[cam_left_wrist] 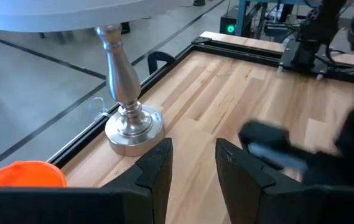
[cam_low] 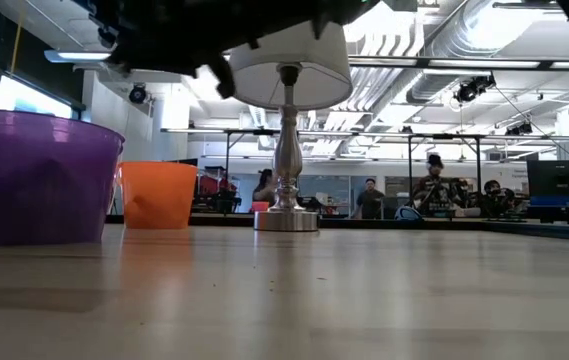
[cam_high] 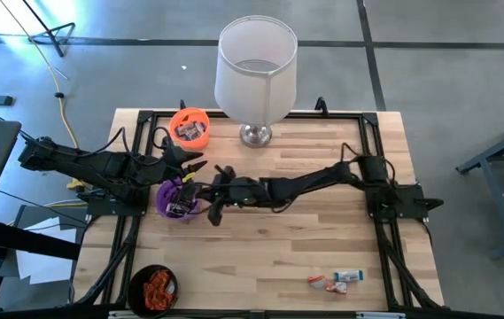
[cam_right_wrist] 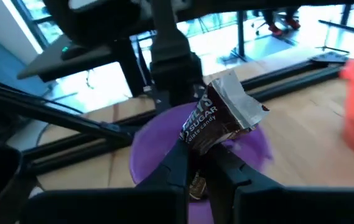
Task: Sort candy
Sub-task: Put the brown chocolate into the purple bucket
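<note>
Black cup (cam_high: 153,289), lower left of high view, holds orange-red candy; loose candies (cam_high: 336,280) lower right on table (cam_high: 305,248). Centre-left: right end effector (cam_right_wrist: 196,163) pinches brown candy (cam_right_wrist: 221,119) over purple cup (cam_high: 179,198). Left end effector (cam_left_wrist: 192,163) beside, fingers parted, empty. Orange cup (cam_high: 189,127), lamp (cam_high: 256,75) upper centre.

The right end effector (cam_right_wrist: 196,163) reaches far across toward the left arm, its fingers pinched on a brown candy (cam_right_wrist: 220,118). The left end effector (cam_left_wrist: 192,163) hovers close by, fingers parted and holding nothing.

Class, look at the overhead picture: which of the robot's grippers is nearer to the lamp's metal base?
Left. The left gripper sits just in front of the lamp base, near the orange cup; the right gripper is farther off, over the purple cup.
</note>
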Robot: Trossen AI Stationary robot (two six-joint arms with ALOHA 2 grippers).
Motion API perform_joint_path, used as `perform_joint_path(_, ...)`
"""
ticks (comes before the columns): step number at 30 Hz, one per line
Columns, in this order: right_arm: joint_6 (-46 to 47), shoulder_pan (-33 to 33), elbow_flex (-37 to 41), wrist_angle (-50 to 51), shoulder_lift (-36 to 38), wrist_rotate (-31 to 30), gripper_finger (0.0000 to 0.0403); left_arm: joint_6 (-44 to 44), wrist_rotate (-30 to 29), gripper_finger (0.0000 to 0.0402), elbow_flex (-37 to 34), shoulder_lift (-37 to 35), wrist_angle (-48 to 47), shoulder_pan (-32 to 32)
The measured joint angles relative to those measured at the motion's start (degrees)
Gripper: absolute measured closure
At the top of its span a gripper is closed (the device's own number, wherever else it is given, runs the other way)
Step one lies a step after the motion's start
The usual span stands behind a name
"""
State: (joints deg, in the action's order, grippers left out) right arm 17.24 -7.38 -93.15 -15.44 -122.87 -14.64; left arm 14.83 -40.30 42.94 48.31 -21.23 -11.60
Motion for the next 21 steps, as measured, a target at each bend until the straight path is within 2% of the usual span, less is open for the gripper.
perform_joint_path(9,-1.3,0.8,-10.1,0.1,-7.3,9.0,0.0382,-0.1,-1.1,0.0292,0.0,0.0,-0.7,0.0)
perform_joint_path(15,-1.4,1.6,-12.2,0.2,-10.3,9.2,0.0382,-0.1,-1.1,0.0292,0.0,0.0,-1.4,0.0)
perform_joint_path(21,-5.8,3.2,-12.2,-0.3,-10.7,10.9,0.0368,-1.5,-1.0,0.0292,0.0,0.0,-1.5,0.0)
